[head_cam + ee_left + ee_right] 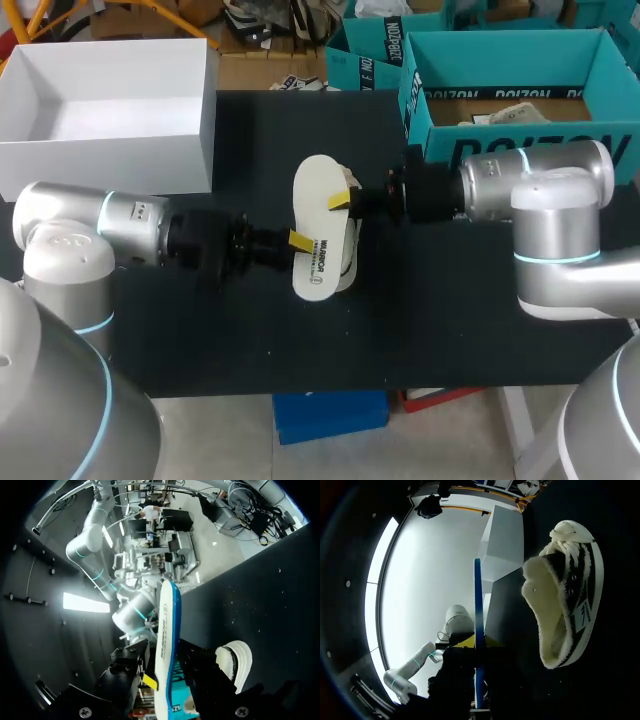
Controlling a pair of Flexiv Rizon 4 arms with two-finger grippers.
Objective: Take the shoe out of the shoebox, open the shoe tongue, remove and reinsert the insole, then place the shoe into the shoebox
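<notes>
Black tabletop (250, 340) with a white shoebox (110, 100) at its far left.
Shoe (565, 595) lies mid-tabletop, well apart from the shoebox; the insole (322, 225) hangs over it, pinched on one side by the left claw (298, 241), on the other by the right claw (341, 199).

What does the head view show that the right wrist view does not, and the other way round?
Only the head view shows the insole's pale top face and the left gripper gripping it from the side opposite the right gripper. Only the right wrist view shows the shoe's fluffy lining and laces, and the insole's blue edge, seen edge-on. Both show the insole in the right gripper, the white shoebox and the black table.
</notes>
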